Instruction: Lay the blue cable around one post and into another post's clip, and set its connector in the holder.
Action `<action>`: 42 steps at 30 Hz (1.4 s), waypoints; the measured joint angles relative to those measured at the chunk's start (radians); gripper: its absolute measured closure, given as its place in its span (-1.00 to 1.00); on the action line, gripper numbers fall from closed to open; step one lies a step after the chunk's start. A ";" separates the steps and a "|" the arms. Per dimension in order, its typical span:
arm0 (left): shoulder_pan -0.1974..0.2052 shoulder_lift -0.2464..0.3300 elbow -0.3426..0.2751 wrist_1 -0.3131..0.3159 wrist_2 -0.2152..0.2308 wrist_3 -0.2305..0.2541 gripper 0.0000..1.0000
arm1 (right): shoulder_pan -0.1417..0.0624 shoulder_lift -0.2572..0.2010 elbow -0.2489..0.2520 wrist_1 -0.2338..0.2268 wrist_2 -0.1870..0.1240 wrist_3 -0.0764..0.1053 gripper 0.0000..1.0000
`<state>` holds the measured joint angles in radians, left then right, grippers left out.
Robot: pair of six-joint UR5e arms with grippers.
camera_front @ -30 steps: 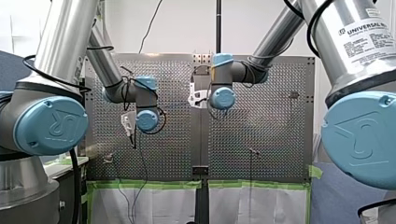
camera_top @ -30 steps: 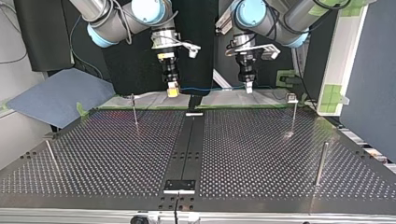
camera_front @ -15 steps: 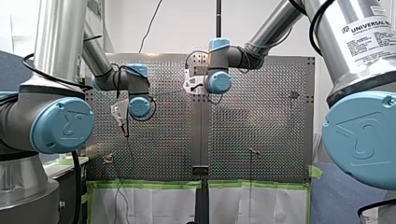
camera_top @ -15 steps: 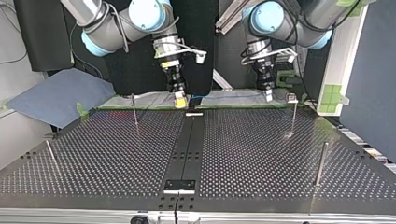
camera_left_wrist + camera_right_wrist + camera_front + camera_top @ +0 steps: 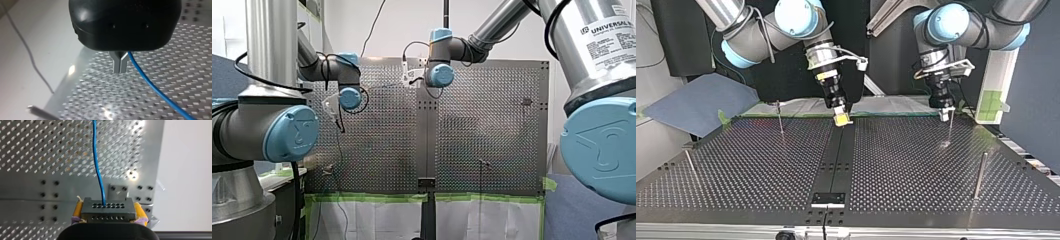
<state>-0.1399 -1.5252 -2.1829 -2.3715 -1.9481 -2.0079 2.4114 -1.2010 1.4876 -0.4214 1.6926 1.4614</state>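
My right arm's jaws are clamped on the dark grey, hole-studded connector block (image 5: pixel 108 209) — yellow pads (image 5: pixel 78 208) squeezing it from both sides — and the thin blue cable (image 5: pixel 97 165) runs straight out of its face, ahead over the perforated metal surface (image 5: pixel 37 150). In the top view that pair hangs over the far end of the dark centre strip (image 5: pixel 836 160), above the surface and not down on it. Over at that view's right, my left arm's jaws hover just beside the top of the thin metal post with the small clip (image 5: pixel 949 127). The left wrist view shows their metal fingers (image 5: pixel 117 63) pressed together, with the blue cable coming out at their root and trailing away ahead. I read them as nipped on the cable, though the exact pinch point is hidden. That puts the cable up in the air, strung between the two arms. Score: nothing laid. As far as I can see there's no turn around the slim post at the top view's left (image 5: pixel 780 117), nor around the taller post near its right edge (image 5: pixel 979 175). No cable shows in the clip, and the connector sits in the pads, not in any holder. The black bracket at the near end of the centre strip (image 5: pixel 828 198) looks a likely holder, but I can't be sure. My call — this is the carry-in, with wrap, clip and seating all to come.
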 joint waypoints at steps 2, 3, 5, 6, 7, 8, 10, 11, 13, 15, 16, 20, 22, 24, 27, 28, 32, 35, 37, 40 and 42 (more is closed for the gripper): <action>0.017 0.017 0.013 -0.017 0.011 -0.006 1.00 | 0.004 0.000 -0.016 0.009 -0.004 0.000 1.00; 0.027 0.027 0.021 -0.027 0.015 -0.009 1.00 | 0.006 0.000 -0.027 0.013 -0.005 0.000 1.00; 0.045 0.045 0.029 -0.045 0.018 -0.012 1.00 | 0.008 0.000 -0.044 0.016 -0.007 -0.001 1.00; 0.056 0.056 0.033 -0.056 0.019 -0.013 1.00 | 0.010 0.000 -0.053 0.017 -0.009 -0.001 1.00; 0.065 0.065 0.035 -0.064 0.019 -0.013 1.00 | 0.010 0.001 -0.059 0.018 -0.010 -0.001 1.00; 0.072 0.072 0.037 -0.072 0.019 -0.013 1.00 | 0.011 0.001 -0.065 0.018 -0.012 -0.001 1.00; 0.089 0.089 0.046 -0.089 0.014 -0.013 1.00 | 0.012 0.003 -0.076 0.021 -0.016 -0.001 1.00; 0.096 0.096 0.051 -0.096 0.008 -0.014 1.00 | 0.013 0.004 -0.081 0.023 -0.017 -0.001 1.00; 0.114 0.114 0.059 -0.115 -0.006 -0.016 1.00 | 0.015 0.007 -0.093 0.030 -0.018 -0.001 1.00; 0.130 0.130 0.068 -0.130 -0.016 -0.021 1.00 | 0.017 0.012 -0.105 0.038 -0.019 -0.001 1.00; 0.137 0.137 0.074 -0.137 -0.017 -0.024 1.00 | 0.018 0.014 -0.111 0.041 -0.019 -0.002 1.00; 0.170 0.170 0.104 -0.170 0.000 -0.033 1.00 | 0.024 0.022 -0.136 0.053 -0.022 -0.003 1.00; 0.188 0.188 0.121 -0.188 0.008 -0.038 1.00 | 0.027 0.024 -0.148 0.056 -0.027 -0.003 1.00; 0.206 0.206 0.139 -0.206 0.015 -0.049 1.00 | 0.030 0.026 -0.161 0.062 -0.032 -0.004 1.00; 0.230 0.230 0.163 -0.231 0.031 -0.062 1.00 | 0.032 0.026 -0.176 0.067 -0.037 -0.004 1.00; 0.237 0.238 0.171 -0.238 0.037 -0.064 1.00 | 0.032 0.026 -0.181 0.068 -0.038 -0.003 1.00; 0.257 0.248 0.200 -0.267 0.063 -0.068 1.00 | 0.032 0.028 -0.198 0.070 -0.050 0.005 1.00; 0.264 0.233 0.222 -0.289 0.085 -0.076 1.00 | 0.030 0.029 -0.212 0.074 -0.054 0.009 1.00; 0.268 0.219 0.238 -0.305 0.101 -0.085 1.00 | 0.028 0.030 -0.223 0.075 -0.055 0.011 1.00; 0.273 0.196 0.261 -0.329 0.125 -0.094 1.00 | 0.026 0.035 -0.239 0.078 -0.056 0.012 1.00; 0.278 0.180 0.278 -0.344 0.142 -0.102 1.00 | 0.025 0.044 -0.253 0.084 -0.057 0.012 1.00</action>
<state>0.1384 -1.3457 -1.9046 -2.7159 -1.8065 -2.1096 2.4364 -1.1572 1.2349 -0.3373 1.6357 1.4734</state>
